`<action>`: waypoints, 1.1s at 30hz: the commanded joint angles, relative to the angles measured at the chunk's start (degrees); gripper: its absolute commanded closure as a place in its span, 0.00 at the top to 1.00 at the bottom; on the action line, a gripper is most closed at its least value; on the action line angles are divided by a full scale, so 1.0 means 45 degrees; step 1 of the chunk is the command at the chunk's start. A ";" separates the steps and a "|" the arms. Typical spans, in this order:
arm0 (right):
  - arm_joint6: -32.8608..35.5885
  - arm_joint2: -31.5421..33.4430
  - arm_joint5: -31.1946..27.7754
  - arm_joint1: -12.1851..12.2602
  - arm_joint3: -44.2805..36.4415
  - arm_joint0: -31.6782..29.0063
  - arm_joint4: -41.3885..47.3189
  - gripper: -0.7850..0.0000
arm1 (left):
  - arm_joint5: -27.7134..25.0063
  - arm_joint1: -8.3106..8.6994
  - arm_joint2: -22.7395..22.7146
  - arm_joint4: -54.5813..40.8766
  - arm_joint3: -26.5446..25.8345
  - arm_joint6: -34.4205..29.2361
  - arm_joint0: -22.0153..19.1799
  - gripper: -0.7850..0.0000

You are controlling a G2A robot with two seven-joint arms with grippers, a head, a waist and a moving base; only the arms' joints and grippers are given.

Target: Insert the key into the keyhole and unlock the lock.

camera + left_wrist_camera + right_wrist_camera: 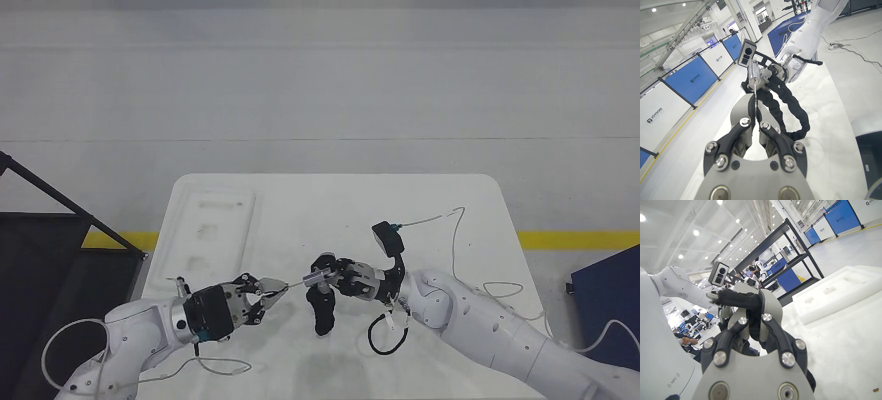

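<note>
Silver key (755,103) (pinched by left fingers (738,115)) sits in keyhole (754,81) of lock (754,72).

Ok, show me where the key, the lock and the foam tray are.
key (754,104): left wrist view, on its head, seen edge-on.
lock (754,81): left wrist view, on the round keyhole face.
foam tray (237,242): top view, on bare foam beside a recess.

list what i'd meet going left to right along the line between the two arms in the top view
left gripper → key, pinched in it → lock, at the key's tip → right gripper, clamped on the lock's black cable
</note>
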 commanded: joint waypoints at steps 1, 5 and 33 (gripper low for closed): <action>0.0000 0.0000 0.0000 0.0000 0.0000 0.0000 0.0000 0.00 | 0.0037 0.0003 -0.0008 -0.0007 -0.0084 -0.0051 0.0012 0.00; 0.0000 0.0000 0.0000 0.0000 0.0000 0.0000 0.0000 0.00 | 0.0089 0.0001 -0.0032 -0.0162 -0.0227 -0.0234 0.0014 0.00; 0.0601 0.0324 0.0485 -0.0050 -0.0324 -0.0333 -0.0029 0.00 | 0.0045 0.0004 0.0403 0.0072 -0.1046 -0.1553 -0.0303 0.00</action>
